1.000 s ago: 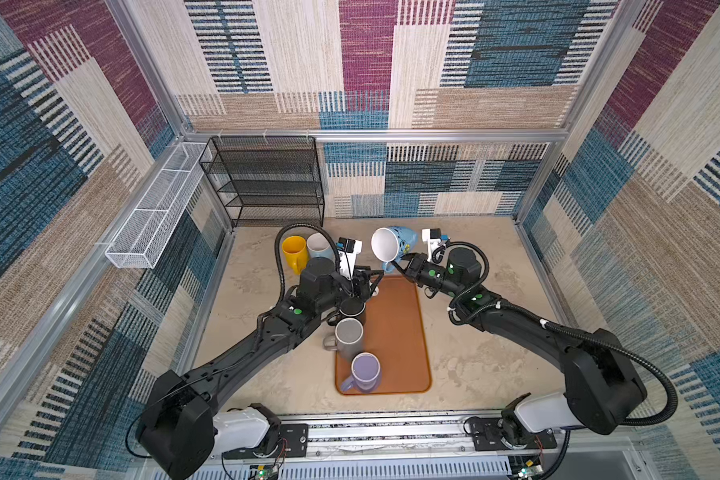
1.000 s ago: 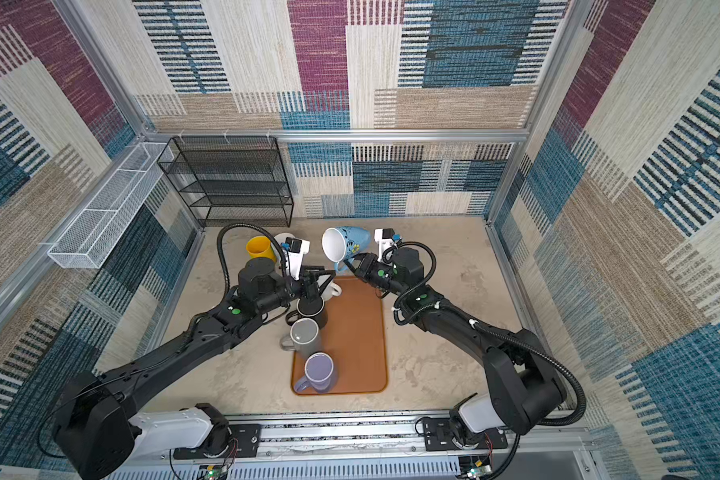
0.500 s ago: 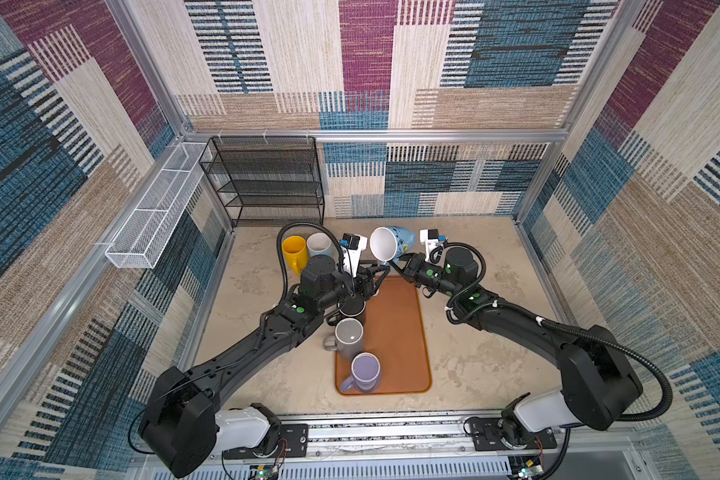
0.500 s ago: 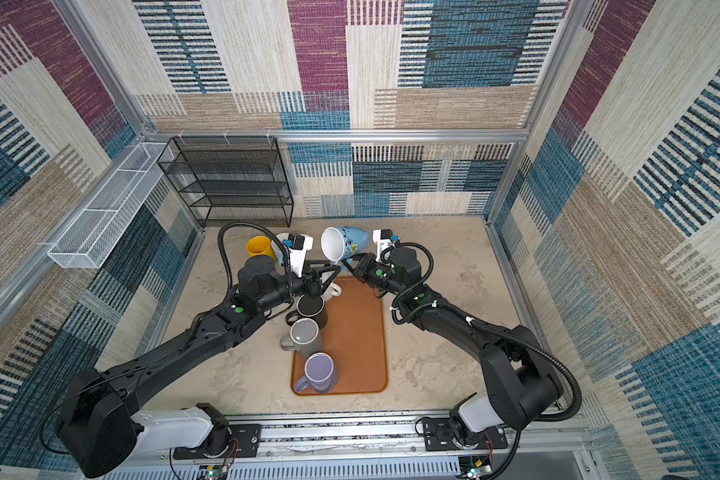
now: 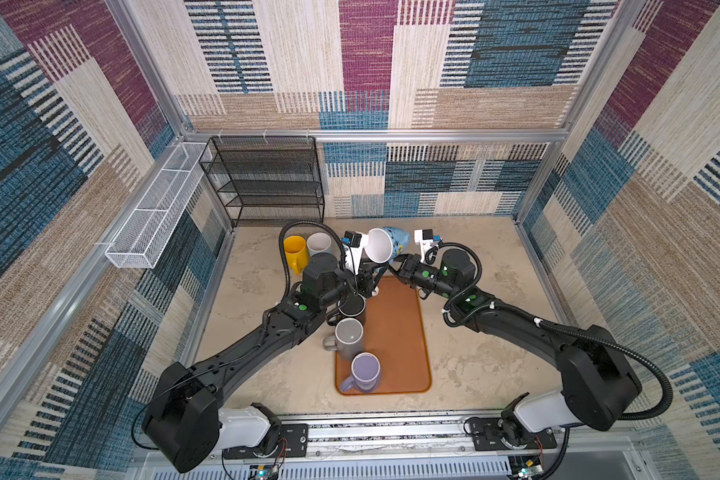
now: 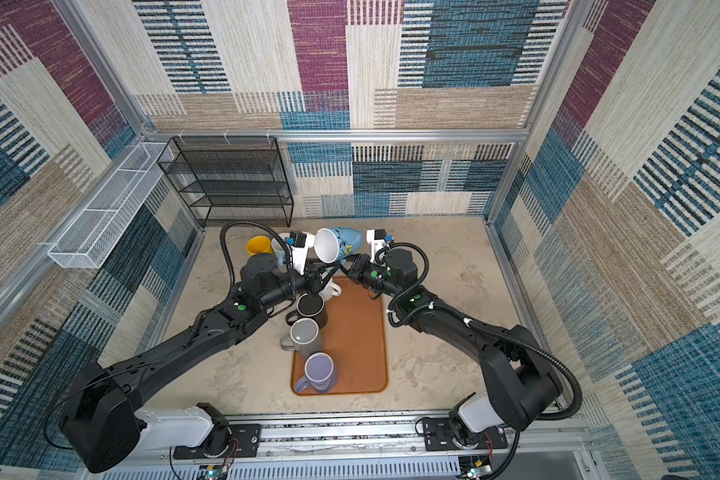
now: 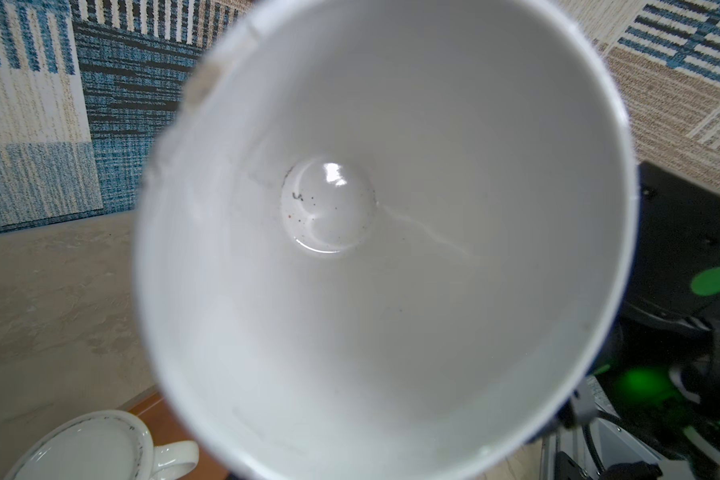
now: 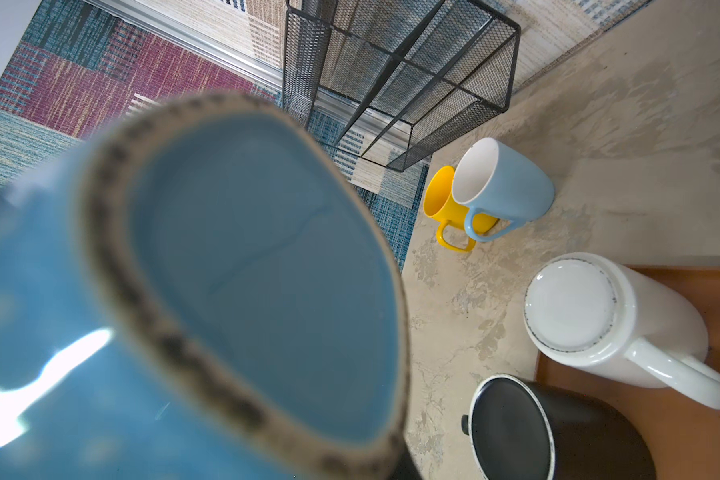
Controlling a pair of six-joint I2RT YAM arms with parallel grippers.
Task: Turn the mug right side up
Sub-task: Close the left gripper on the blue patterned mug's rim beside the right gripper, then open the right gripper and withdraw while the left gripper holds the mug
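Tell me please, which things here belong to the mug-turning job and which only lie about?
Job: blue mug, right gripper, left gripper.
Lying about: yellow mug, pale blue mug, white mug (upside down), black mug, grey mug, purple mug, black rack, white basket.

You've got the mug (image 5: 385, 245) up in the air at the far end of the tray (image 5: 395, 332), a row of mugs (image 5: 348, 336) along its left edge, two more mugs (image 5: 296, 251) left of it, the rack (image 5: 267, 183) behind them.
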